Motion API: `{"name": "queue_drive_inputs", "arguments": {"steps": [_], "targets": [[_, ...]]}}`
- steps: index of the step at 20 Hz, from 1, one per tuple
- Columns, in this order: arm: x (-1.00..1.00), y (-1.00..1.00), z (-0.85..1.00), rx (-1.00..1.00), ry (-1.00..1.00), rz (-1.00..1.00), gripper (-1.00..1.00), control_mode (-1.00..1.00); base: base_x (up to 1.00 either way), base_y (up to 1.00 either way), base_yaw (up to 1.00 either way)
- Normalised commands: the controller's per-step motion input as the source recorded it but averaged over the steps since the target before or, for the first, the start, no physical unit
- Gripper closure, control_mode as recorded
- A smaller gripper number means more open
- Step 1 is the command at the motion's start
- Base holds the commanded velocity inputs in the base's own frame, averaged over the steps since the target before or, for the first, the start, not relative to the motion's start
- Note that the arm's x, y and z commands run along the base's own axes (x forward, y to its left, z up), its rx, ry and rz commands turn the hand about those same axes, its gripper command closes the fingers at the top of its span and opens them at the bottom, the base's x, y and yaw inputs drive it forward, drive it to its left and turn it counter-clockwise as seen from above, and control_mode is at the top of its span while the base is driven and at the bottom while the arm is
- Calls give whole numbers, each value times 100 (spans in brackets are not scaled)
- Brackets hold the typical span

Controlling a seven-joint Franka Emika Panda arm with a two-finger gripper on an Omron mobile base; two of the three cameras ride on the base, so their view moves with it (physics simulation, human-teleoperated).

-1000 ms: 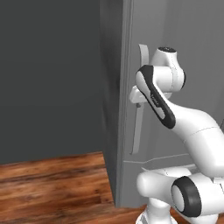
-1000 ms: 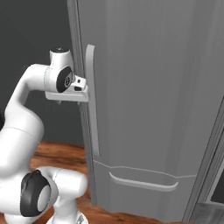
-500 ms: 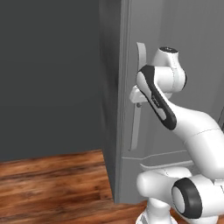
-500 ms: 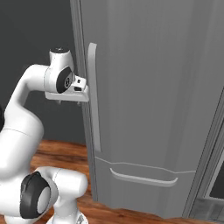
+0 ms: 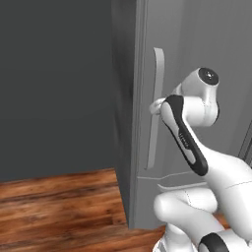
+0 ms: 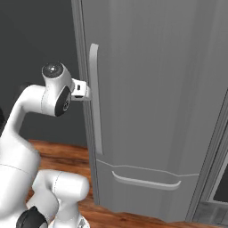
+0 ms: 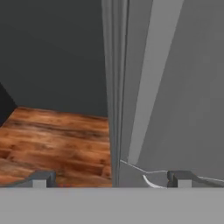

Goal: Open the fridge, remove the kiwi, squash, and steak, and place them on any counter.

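The fridge (image 6: 156, 111) stands upright on the wooden floor (image 5: 59, 206), its door closed, a wall (image 5: 54, 83) beside and behind it on the left. A long bar handle (image 6: 95, 98) runs vertically near the door's left edge; below it, a drawer (image 6: 147, 189) with its own handle across the front. The gripper (image 6: 84, 90) sits at the bar's upper part — its fingertips (image 7: 41, 179) spread wide, one either side of the door's edge in the hand view.
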Motion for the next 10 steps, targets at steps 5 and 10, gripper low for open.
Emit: {"name": "queue_drive_inputs", "arguments": {"steps": [5,10], "targets": [[20,-15,12,1,-7,-6,-100,-100,0,0,0],[40,-21,18,0,0,-9,-100,-100,0,0,0]]}}
